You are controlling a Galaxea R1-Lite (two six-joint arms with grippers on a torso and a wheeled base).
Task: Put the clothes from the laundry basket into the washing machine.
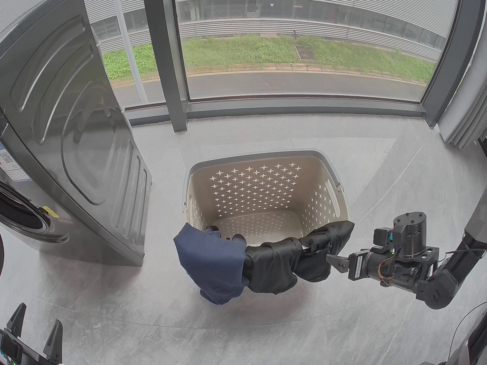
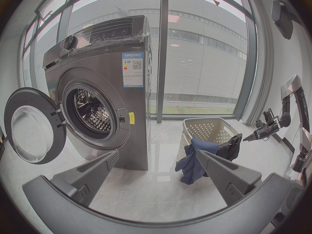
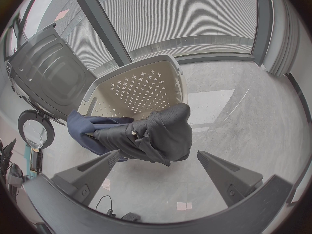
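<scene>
Two garments, one navy garment (image 1: 213, 264) and one black garment (image 1: 284, 262), hang touching over the near rim of the single laundry basket (image 1: 264, 155), navy toward its left corner, black toward its right. One right gripper (image 3: 157, 155) sits just beside the black garment at that right corner, fingers spread wide, gripping nothing. One left gripper (image 2: 156, 153) sits low, facing the one washing machine (image 2: 107, 91), whose door (image 2: 32, 127) is swung open; fingers wide apart, empty.

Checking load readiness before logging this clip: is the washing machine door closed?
No: the washing machine door hangs swung wide open, leaving the drum exposed.
</scene>
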